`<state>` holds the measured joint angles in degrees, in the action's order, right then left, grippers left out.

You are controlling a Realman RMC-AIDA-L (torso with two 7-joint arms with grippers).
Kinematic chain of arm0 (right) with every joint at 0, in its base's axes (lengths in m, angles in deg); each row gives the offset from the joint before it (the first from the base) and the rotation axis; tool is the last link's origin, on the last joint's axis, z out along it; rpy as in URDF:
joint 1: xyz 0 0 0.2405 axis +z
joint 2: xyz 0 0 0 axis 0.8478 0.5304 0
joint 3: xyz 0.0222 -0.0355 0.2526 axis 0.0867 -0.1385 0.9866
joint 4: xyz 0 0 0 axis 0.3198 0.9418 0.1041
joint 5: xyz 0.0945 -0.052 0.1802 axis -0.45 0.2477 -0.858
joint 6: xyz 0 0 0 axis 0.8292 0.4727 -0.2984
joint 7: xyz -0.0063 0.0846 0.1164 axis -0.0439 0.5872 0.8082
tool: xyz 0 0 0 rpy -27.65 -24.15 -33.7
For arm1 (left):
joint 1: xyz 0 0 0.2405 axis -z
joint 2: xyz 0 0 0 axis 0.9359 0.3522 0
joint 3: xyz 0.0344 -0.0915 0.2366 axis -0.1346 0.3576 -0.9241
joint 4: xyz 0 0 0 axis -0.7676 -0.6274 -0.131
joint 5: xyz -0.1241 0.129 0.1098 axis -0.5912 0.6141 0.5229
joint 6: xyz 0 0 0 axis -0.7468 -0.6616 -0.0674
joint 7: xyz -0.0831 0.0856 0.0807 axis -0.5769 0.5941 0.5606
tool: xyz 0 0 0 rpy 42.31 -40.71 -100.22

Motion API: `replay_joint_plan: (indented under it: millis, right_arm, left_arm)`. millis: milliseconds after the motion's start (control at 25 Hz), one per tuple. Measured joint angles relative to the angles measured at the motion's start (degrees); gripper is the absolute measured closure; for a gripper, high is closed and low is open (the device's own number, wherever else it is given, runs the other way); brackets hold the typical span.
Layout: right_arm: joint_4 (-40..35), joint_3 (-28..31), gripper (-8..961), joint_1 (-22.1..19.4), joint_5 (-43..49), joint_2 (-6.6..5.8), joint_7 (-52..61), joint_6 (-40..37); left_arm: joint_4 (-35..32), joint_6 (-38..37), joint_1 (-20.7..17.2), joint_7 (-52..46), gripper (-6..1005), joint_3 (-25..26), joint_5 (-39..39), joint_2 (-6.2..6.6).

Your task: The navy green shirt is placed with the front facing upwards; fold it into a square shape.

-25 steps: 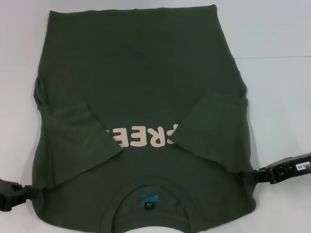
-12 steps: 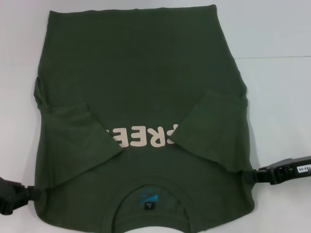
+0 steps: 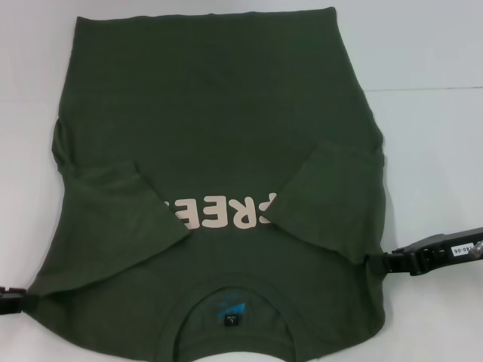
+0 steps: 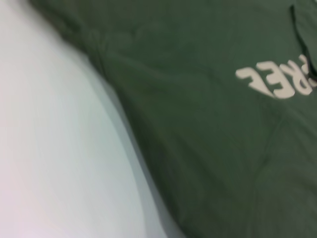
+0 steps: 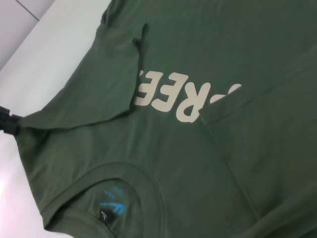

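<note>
The navy green shirt (image 3: 219, 113) lies front up on the white table, collar with blue label (image 3: 230, 311) towards me. Both short sleeves are folded inward over the pink lettering (image 3: 223, 213). My left gripper (image 3: 13, 296) is at the picture's lower left edge, opening at the shirt's shoulder corner, which is drawn out to a point. The right wrist view shows it too (image 5: 7, 121). My right gripper (image 3: 379, 262) is shut on the opposite shoulder edge. The shirt fills most of the right wrist view; the left wrist view (image 4: 198, 124) also shows bare white table on its left.
The white table (image 3: 430, 151) shows bare on both sides of the shirt and beyond its hem at the far edge. A thin seam line (image 3: 423, 88) crosses the table on the right.
The left gripper has moved outward to the left, pulling the shoulder corner with it. The right gripper has moved inward and up the picture, and the shirt's near right edge has drawn in.
</note>
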<state>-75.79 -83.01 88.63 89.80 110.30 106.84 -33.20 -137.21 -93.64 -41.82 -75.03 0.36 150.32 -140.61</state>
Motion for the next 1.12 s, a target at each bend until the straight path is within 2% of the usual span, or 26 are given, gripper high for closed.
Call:
replay_joint_plan:
  millis: [280,520,720,800,1120]
  right_arm:
    - [-0.1,-0.2,910,1.5,0.3,-0.04,0.7,-0.2]
    - [-0.1,-0.6,910,2.8,0.5,-0.14,0.7,-0.3]
    - [-0.1,-2.1,911,3.5,0.5,-0.11,0.8,-0.2]
    - [-0.1,-2.3,911,3.8,0.5,-0.04,0.8,0.0]
    - [0.1,-2.4,910,4.7,0.5,0.01,0.8,0.2]
  left_arm:
    - [-3.7,-6.4,0.6,-8.4,697,-1.8,1.0,0.09]
    - [-6.2,-10.4,2.2,-18.9,570,-1.7,1.3,1.18]
    - [-4.8,-8.5,3.4,-25.3,331,-2.0,3.2,1.81]
    - [-3.2,-7.1,3.9,-27.2,128,-1.9,4.7,2.12]
    - [-2.1,-5.8,4.4,-28.9,106,-2.0,5.2,2.23]
